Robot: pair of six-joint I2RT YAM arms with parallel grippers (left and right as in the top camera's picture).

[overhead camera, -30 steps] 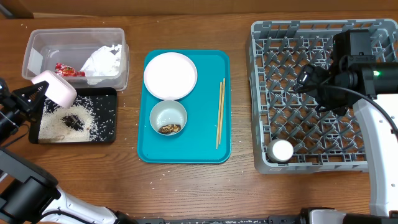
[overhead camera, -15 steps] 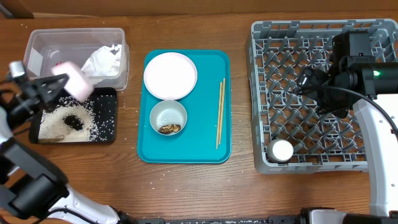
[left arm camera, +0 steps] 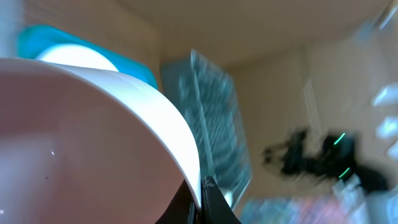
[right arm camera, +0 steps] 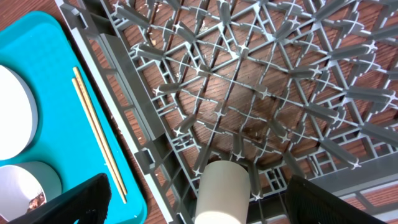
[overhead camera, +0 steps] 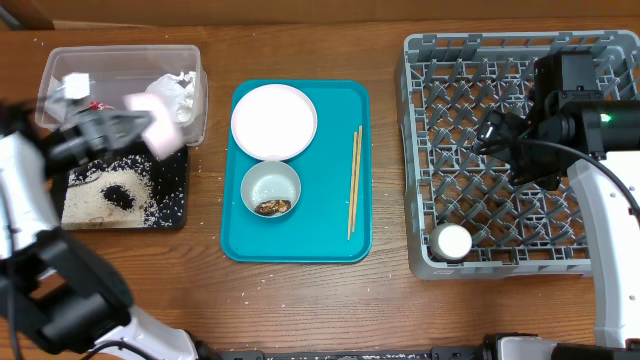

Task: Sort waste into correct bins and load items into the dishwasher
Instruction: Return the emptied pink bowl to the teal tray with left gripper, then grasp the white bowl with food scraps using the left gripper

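Overhead, the left end effector (overhead camera: 130, 126) and the pale pink bowl (overhead camera: 160, 128) it grips are smeared, and they hide most of the red-and-white wrapper (overhead camera: 94, 104) in the clear tub (overhead camera: 120, 58). The left wrist view is blurred in the background: the bowl runs off its left and bottom edges, and the dish rack (left arm camera: 211, 118) is a grey streak. The right arm (overhead camera: 570, 110) covers part of the rack, cut off at the overhead frame's right edge.

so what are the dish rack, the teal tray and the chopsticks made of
Dish rack: looks like grey moulded plastic, matte, a lattice with upright pegs.
Teal tray: probably plastic too, uniform colour with a fine stippled surface in the right wrist view.
Chopsticks: pale wood or bamboo, dull finish; too thin to see grain.
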